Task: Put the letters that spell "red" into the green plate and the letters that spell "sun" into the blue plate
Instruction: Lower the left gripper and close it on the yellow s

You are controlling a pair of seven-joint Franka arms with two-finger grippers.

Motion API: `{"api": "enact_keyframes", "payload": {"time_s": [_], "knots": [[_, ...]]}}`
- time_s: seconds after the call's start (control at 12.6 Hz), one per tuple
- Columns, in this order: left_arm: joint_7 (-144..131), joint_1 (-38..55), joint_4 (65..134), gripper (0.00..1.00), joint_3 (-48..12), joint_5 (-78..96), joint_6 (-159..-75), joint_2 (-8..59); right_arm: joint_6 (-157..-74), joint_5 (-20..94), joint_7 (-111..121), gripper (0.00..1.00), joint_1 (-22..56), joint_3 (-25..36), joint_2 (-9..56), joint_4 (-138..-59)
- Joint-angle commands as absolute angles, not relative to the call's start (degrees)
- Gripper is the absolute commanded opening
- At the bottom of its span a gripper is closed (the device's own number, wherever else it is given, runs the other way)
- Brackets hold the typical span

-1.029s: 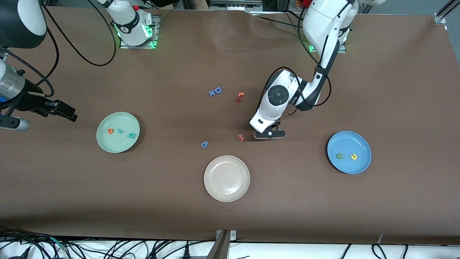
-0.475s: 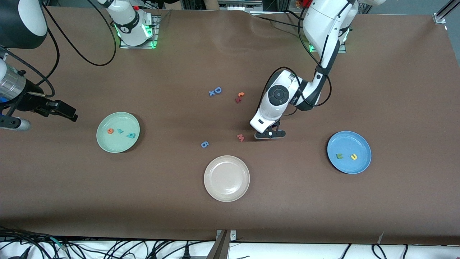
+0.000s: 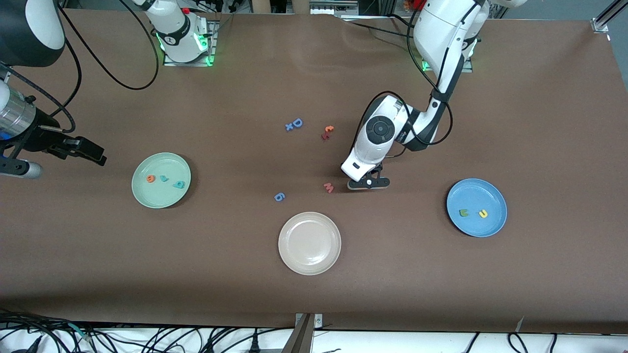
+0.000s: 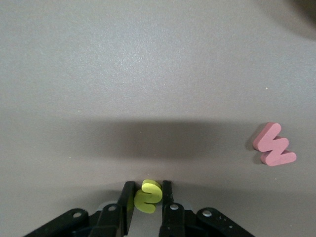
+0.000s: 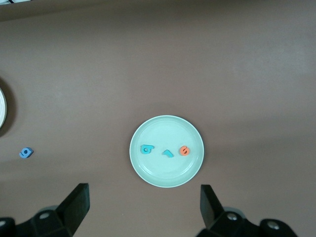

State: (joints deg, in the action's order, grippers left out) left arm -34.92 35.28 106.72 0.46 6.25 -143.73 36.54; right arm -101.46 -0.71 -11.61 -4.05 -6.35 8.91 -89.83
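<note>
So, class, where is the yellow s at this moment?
The yellow s is pinched in the left tool, down at the table beside the pink m, between the cream plate and the blue plate.

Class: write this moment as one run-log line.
left gripper: shut on yellow s, beside pink m | right gripper: open, waiting

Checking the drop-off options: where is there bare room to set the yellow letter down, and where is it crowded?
The left gripper is shut on the yellow s, low beside the pink m. The blue plate has bare room around its green u and yellow n. The cream plate is bare. Loose letters crowd the table's middle.
</note>
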Motion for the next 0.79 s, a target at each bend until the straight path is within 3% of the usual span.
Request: {"api": "enact_keyframes", "payload": {"time_s": [0.0, 0.71], "knots": [[-34.6, 35.5, 107.0, 0.19, 0.7, 6.6, -144.6, 36.8, -102.1, -1.0, -12.0, 0.99, -4.7, -7.0, 7.6, -91.5], [-31.3, 35.2, 100.9, 0.17, 3.3, 6.5, -133.4, 36.3, -101.8, -1.0, -12.3, 1.0, -4.7, -7.0, 7.6, -91.4]]}}
